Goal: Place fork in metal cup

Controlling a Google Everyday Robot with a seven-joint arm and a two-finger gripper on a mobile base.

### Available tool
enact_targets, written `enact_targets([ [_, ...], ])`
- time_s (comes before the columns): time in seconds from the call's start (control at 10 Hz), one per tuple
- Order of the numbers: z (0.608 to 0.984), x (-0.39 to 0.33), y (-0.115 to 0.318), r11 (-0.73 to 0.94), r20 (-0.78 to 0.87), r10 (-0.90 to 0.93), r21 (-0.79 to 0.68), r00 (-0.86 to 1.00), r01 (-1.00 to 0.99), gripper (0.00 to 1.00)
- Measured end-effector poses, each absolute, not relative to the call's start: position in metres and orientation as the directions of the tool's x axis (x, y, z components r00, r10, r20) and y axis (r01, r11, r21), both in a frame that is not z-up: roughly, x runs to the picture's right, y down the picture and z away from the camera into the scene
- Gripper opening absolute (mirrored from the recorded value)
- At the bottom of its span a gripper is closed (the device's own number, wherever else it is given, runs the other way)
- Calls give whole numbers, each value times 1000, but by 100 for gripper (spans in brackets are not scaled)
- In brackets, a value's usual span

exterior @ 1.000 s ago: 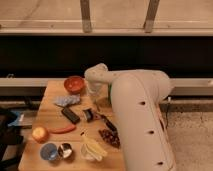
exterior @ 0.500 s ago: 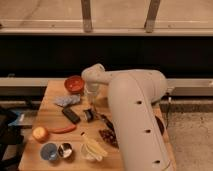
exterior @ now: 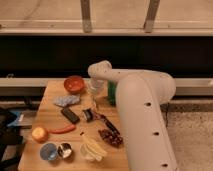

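In the camera view the hand hangs over the far middle of the worktop, just right of the red bowl. Its fingers are together, and they seem to be clamped on the top end of the fork, which shows only as a thin pale sliver pointing down from them. The metal cup stands well apart from it at the near left edge, touching or almost touching the blue cup, with the banana cup just to its right. The main risk is the grip itself. A slim, smooth handle pinched near one end can swing or slip out during the long carry toward the near side. A tilted fork may then strike the metal cup's rim instead of entering it. The cup looks light, so a sideways knock could tip it or push it off the near edge. Its two close neighbours leave little room for error, and a small drift left or right would drop the fork into the wrong cup. The path also crosses the black block, the red pepper and the knife, so a low carry could snag the dangling tip. The bulky arm may also hide the cup as it swings near.
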State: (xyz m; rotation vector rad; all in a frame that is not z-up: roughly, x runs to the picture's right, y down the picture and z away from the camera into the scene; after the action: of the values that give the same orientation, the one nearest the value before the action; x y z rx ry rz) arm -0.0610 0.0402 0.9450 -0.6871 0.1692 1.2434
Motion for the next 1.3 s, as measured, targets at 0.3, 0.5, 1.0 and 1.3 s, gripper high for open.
enact_targets([
  [0.3, 935, -49, 22, 71, -453, 845, -432, 284, -899, 0],
  [0.5, 918, -51, 12, 33, -435, 859, -479, 270, -877, 0],
  [1.0, 847, -71, -5, 59, -367, 872, -580, 324, -813, 0],
  [1.3, 822, -99, 6, 110, -342, 854, -618, 392, -778, 0],
])
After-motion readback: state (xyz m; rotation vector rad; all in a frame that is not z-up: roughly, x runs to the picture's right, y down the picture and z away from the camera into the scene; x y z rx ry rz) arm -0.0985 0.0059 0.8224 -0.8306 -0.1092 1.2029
